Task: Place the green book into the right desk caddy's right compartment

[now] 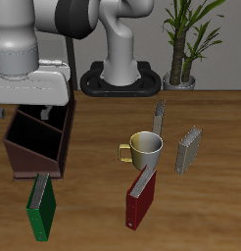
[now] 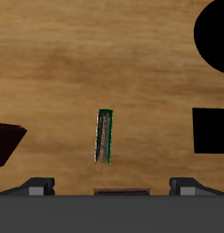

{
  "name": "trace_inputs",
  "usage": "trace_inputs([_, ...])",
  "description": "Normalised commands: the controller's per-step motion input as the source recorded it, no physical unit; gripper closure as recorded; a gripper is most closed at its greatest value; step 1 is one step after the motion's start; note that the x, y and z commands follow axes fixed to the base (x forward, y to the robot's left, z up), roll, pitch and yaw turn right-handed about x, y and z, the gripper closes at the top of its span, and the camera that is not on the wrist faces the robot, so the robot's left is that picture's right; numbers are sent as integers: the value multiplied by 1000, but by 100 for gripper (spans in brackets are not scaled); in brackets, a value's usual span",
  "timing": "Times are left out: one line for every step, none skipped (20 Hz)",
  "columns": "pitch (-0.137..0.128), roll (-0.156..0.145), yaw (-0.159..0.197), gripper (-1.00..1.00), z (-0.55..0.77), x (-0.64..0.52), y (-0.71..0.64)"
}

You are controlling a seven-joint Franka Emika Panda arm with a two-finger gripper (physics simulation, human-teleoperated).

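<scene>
The thin bright-green hardcover book (image 1: 41, 208) stands untouched on the wooden table (image 1: 206, 211), just in front of the dark maroon divided desk caddy (image 1: 36, 140). My gripper (image 2: 111, 187) hangs above it, fingers spread and empty. Grasping, lifting and placing all remain.

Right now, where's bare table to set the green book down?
Bare wood lies between the green book and the red book, along the table's front edge. It is crowded around the mug, with grey books close by.
</scene>
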Motion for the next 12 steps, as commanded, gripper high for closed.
trace_inputs([-41,-49,-11,-100,-417,-38,42])
trace_inputs([1,19,36,-100,-175,-4,113])
trace_inputs([0,0,0,-100,4,-18,41])
trace_inputs([-63,-51,-20,-100,-638,10,208])
trace_inputs([0,0,0,-100,4,-41,72])
trace_inputs([-68,-18,66,-100,-206,-29,149])
trace_inputs([-11,-20,-77,-100,-401,40,136])
trace_inputs([-11,6,-43,-100,-133,-10,12])
trace_inputs([-13,-44,-34,-100,-287,36,-13])
trace_inputs([6,31,21,-100,-345,72,31])
trace_inputs([17,-19,-26,-100,-297,42,-98])
trace_inputs([0,0,0,-100,13,-40,67])
